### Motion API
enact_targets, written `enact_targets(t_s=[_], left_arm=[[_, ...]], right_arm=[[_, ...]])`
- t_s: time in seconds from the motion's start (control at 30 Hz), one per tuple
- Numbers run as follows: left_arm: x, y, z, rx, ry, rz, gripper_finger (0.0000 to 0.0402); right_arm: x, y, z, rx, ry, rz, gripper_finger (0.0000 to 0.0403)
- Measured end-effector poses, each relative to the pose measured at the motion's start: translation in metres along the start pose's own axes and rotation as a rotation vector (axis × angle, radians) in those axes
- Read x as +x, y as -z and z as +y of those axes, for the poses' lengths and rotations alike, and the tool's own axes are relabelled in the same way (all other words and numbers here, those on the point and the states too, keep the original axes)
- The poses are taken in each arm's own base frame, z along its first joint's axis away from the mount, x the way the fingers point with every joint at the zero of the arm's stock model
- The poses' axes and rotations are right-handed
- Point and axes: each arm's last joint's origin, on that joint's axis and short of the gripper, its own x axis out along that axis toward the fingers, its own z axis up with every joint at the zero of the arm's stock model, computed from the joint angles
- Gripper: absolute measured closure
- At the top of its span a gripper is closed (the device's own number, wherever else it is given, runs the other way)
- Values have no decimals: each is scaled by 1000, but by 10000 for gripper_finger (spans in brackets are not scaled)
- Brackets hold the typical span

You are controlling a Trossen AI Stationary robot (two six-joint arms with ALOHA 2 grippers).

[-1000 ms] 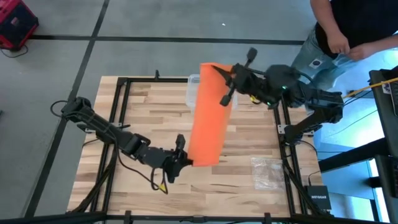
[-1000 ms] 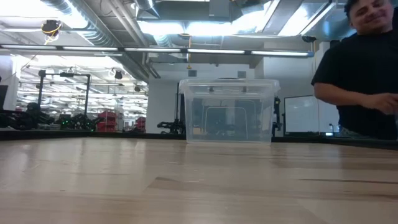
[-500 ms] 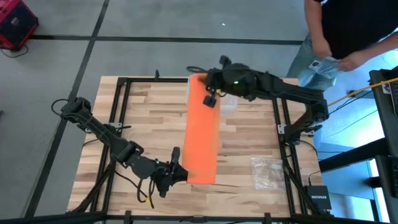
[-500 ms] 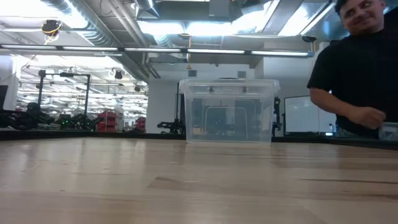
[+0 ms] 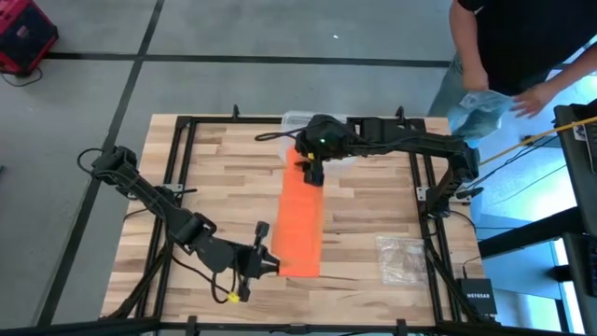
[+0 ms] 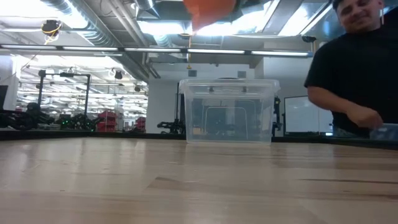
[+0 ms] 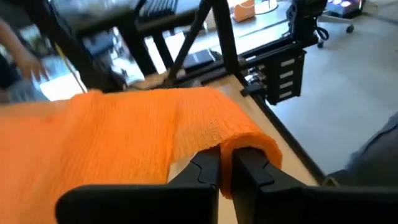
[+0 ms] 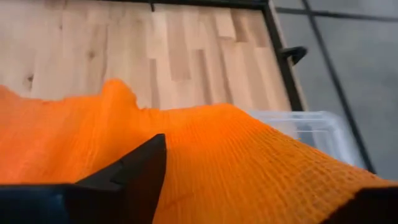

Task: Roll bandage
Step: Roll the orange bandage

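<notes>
The orange bandage (image 5: 300, 219) is a long flat strip running from the table's middle toward its near edge, held up clear of the wood. My left gripper (image 5: 269, 264) is shut on its near end. My right gripper (image 5: 312, 168) stands open at the far end, with the strip (image 8: 217, 143) lying between its spread fingers. In the low view the far end (image 6: 208, 9) shows high above the table. My left gripper pinches the bandage's near end (image 7: 249, 140) between its two fingers, coming almost level from the table's left. The cloth curls over the fingertips (image 7: 208, 163) in a fold. The strip runs away from the hold, clear of the table. My right gripper's open fingers (image 8: 140, 168) flank the bandage's far end (image 8: 273, 155). Whether they touch the cloth, I cannot tell.
A clear plastic box (image 6: 229, 111) stands at the table's far middle, just under my right arm (image 5: 392, 135). A crinkled clear bag (image 5: 401, 254) lies near the right edge. A person (image 5: 522, 47) stands beyond the far right corner with a plastic bag in hand.
My right gripper has come down and toward the table's left, tipped downward, and opened. The bandage's far end has sunk with it, so the strip now runs nearly straight along the table's depth. My left gripper has rolled and moved toward the near edge, still shut on the near end.
</notes>
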Motion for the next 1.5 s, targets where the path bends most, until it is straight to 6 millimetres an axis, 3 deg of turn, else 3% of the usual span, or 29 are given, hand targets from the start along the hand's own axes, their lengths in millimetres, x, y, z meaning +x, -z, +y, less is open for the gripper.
enact_targets(t_s=[0.2,0.37,0.47,0.6,0.73,0.97,1.1,1.2,1.37,1.5], left_arm=[[5,10,-3,-164,-1,74,390],[8,24,-6,-238,-12,185,391],[11,30,-5,-264,-26,227,393],[16,36,-8,-263,-34,257,388],[20,39,-9,-258,-38,273,390],[21,40,-9,-256,-20,279,385],[16,33,-6,-216,-10,258,386],[5,11,4,-161,-17,183,389],[-27,-29,35,-50,-164,42,387],[-57,-50,66,-19,-276,-65,385]], right_arm=[[26,4,8,72,-135,61,116],[45,14,18,158,-355,189,103],[42,13,19,189,-414,182,102],[30,5,13,251,-263,102,102],[29,13,14,289,-384,194,102],[25,18,12,283,-331,237,102],[-9,20,13,254,-345,232,102],[-39,22,17,212,-298,187,102],[-95,23,31,97,-227,38,102],[-126,28,48,45,-185,-36,102]])
